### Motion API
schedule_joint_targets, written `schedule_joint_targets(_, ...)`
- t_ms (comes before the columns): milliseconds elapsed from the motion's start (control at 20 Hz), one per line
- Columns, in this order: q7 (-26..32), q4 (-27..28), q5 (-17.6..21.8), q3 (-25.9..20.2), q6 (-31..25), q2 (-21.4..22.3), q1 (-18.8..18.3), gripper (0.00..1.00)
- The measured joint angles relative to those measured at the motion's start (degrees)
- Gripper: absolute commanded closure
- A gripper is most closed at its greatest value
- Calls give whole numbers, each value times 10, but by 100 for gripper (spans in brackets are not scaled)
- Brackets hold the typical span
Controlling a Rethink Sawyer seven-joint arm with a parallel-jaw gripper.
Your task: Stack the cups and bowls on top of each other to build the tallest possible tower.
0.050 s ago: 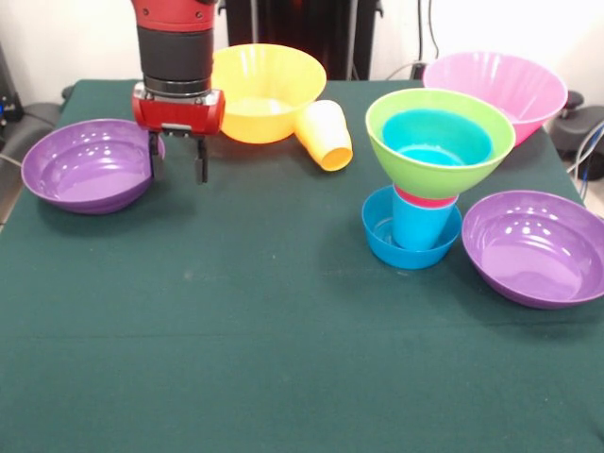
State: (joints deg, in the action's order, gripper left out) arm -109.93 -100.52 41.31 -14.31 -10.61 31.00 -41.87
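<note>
Glossy purple bowl [536, 247] beside ridged blue cup [419, 226] under lime bowl [440, 138].

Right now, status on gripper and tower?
Gripper open, empty, beside left purple bowl. Tower standing, blue bowl nested in lime green bowl at top. Yellow cup tipped over.

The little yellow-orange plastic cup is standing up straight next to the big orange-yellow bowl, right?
Not quite. The front view shows the small yellow-orange plastic cup lying on its side, not standing up. It is indeed next to the large orange-yellow plastic bowl, resting against it.
</note>
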Motion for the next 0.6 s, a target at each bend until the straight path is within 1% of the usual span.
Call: schedule_joint_targets(600, 0, -4, 0, 1, 0, 12, 0, 0)
